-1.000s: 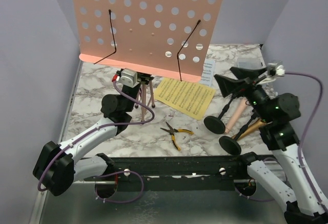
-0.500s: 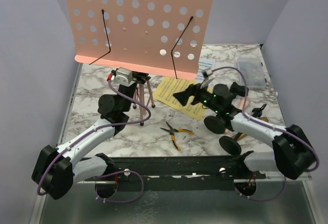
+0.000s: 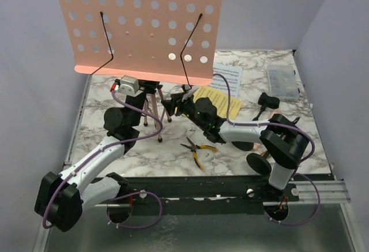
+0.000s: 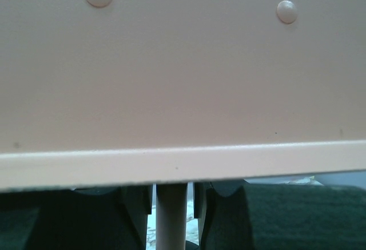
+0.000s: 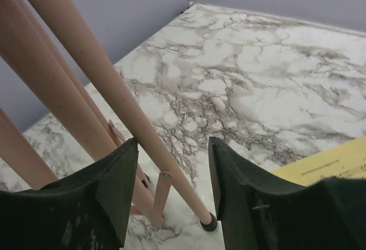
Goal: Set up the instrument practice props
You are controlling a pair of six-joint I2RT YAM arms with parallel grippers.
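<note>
The left gripper (image 4: 170, 210) is clamped on the thin pole of the pink tripod music rack with the perforated desk (image 3: 138, 27), just under the desk's lip. The right gripper (image 5: 171, 147) is released, its fingers apart on either side of one tripod leg (image 5: 114, 90). It hangs low over the marble-patterned table (image 5: 257, 72), near a yellow sheet-music page (image 5: 334, 161).

The pink music rack (image 3: 138, 27) is drifting toward the upper left of the frame, carried along by the left gripper (image 4: 170, 215). The right gripper (image 5: 171, 193) is swinging in from the right edge to the centre, its jaws narrowing around a tripod leg (image 5: 108, 78).
</note>
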